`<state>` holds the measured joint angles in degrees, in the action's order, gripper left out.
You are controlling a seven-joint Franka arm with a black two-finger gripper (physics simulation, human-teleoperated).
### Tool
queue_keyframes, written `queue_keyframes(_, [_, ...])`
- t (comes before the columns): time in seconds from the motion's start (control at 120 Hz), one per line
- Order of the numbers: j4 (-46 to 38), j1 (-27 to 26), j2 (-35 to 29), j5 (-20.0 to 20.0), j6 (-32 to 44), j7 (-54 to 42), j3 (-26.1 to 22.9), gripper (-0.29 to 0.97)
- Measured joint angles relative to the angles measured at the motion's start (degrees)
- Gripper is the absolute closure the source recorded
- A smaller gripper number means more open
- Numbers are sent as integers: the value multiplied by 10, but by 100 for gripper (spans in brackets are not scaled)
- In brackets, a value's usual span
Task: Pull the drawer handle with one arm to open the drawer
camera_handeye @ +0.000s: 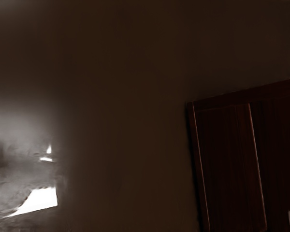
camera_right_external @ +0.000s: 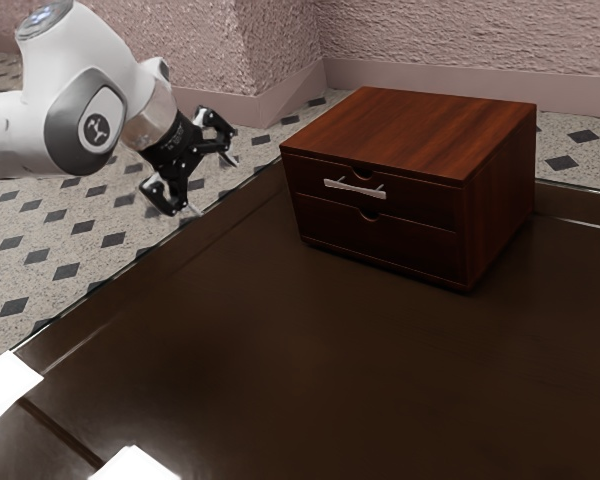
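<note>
A reddish-brown wooden cabinet point(camera_right_external: 420, 135) with two stacked drawers stands on a dark brown glossy table point(camera_right_external: 280, 380). The upper drawer point(camera_right_external: 410, 198) carries a slim silver bar handle point(camera_right_external: 354, 186) lying level across the cabinet's front, close under its top edge. This drawer sits flush with the cabinet's face, shut, as does the lower drawer point(camera_right_external: 400, 243) beneath it. The black two-finger gripper point(camera_right_external: 215, 186) hangs in the air well apart from the cabinet, out beyond its front face on the handle's side. Its fingers are spread wide and released, with nothing between them, and they point roughly toward the cabinet. From the wrist camera, part of the cabinet point(camera_handeye: 232, 164) shows as a dark panelled face against the table point(camera_handeye: 135, 96).
</note>
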<state>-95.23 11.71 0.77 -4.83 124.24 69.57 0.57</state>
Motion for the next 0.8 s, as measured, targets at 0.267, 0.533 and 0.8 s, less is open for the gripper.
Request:
queue_keyframes(0.267, [25, -53, 55, -10, 66, 56, -5, 3])
queue_keyframes(0.533, [70, -50, 106, -11, 94, 91, -6, 3])
queue_keyframes(0.8, [94, -54, 144, -11, 114, 115, -19, 3])
